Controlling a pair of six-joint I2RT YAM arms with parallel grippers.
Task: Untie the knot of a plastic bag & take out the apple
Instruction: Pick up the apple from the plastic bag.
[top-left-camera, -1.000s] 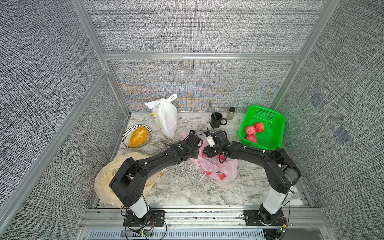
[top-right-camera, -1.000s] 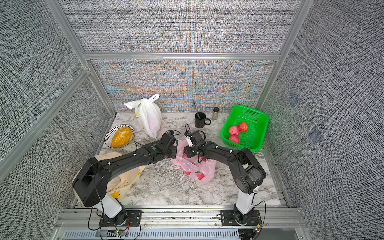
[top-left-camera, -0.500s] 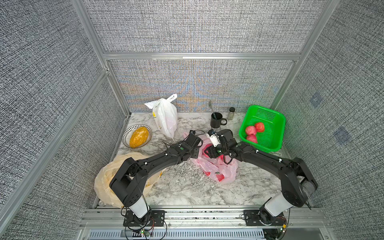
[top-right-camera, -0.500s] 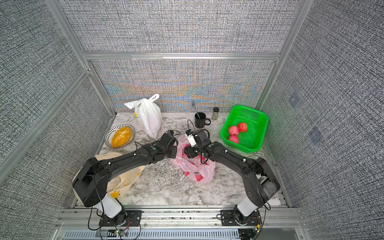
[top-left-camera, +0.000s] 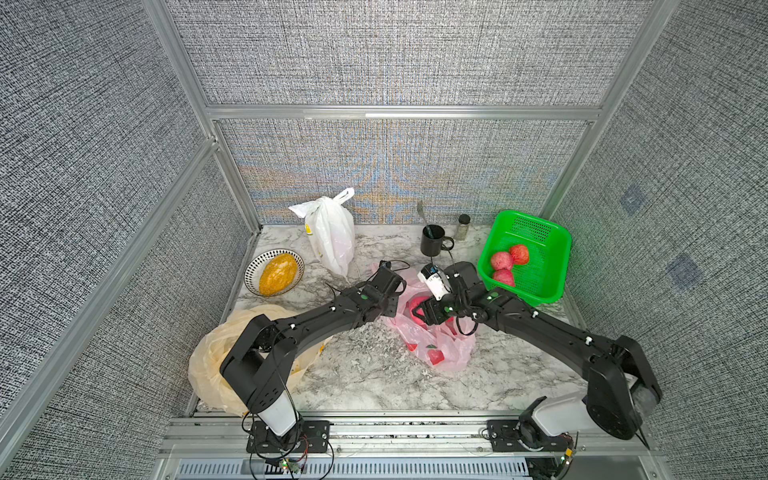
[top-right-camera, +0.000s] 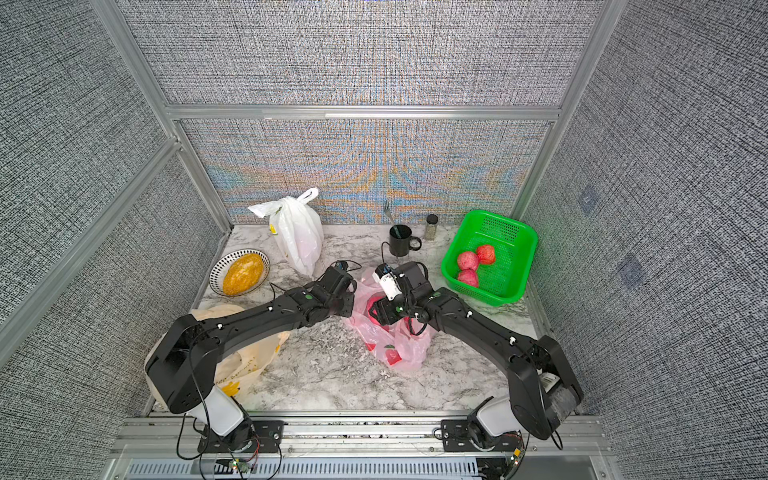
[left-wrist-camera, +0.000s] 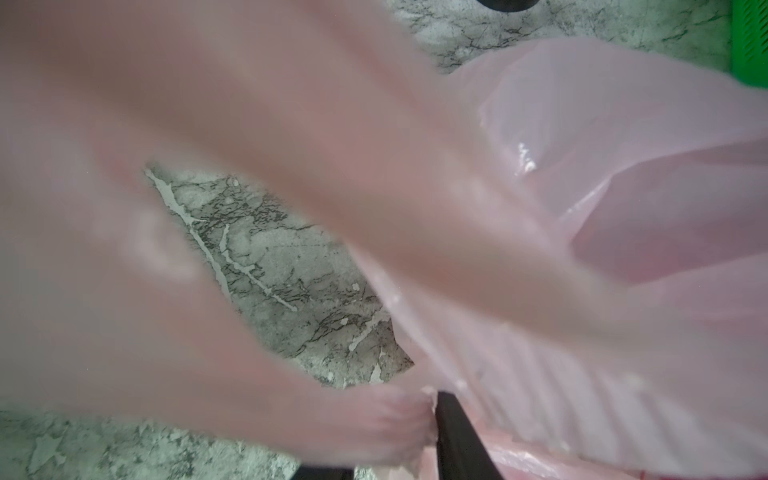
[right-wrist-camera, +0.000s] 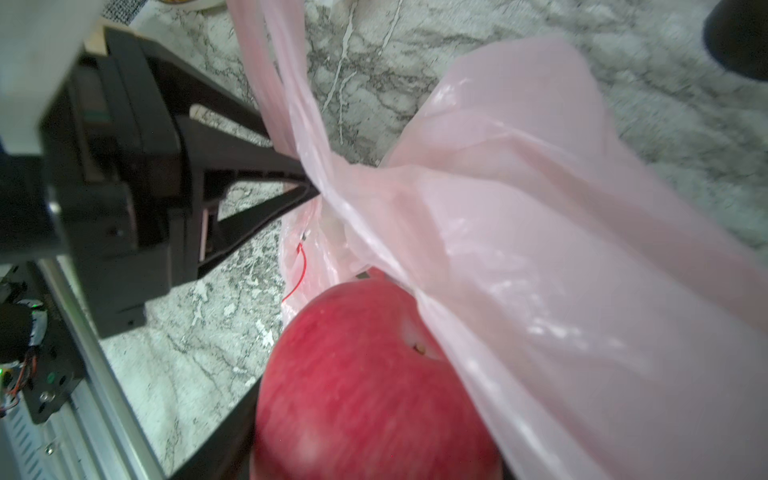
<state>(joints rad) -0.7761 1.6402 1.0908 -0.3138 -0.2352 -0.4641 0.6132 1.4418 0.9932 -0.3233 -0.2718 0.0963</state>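
Pink bag (top-left-camera: 441, 350) lies on the marble desk (top-left-camera: 365, 380) near its middle, between the two arms. In both top views its lower part is slack and flat, with printed red marks showing.

Left fingers (right-wrist-camera: 274, 166): pressed together on a twisted strand of the pink bag's film and pinching it, as seen in the right wrist view. The strand runs taut away from the tips. The left wrist view is mostly blurred pink film (left-wrist-camera: 623, 174) close to the lens, with desk showing through a gap.

Apple (right-wrist-camera: 365, 395): red, inside the pink bag at its upper end. One side is bare in the right wrist view; the other is under film. In a top view it shows as a red patch (top-right-camera: 372, 306) just below the right wrist.

Right fingers (right-wrist-camera: 220, 444): one dark finger lies right beside the apple. The other shows only as a small dark sliver beside the film, and they are clamped on the fruit.

Elsewhere on the desk:
- A green basket (top-left-camera: 540, 227) at the right rear holds three red apples (top-left-camera: 508, 262).
- A black mug (top-left-camera: 432, 242) and a white bag (top-left-camera: 332, 239) stand at the rear.
- A bowl (top-left-camera: 252, 271) is at the left.
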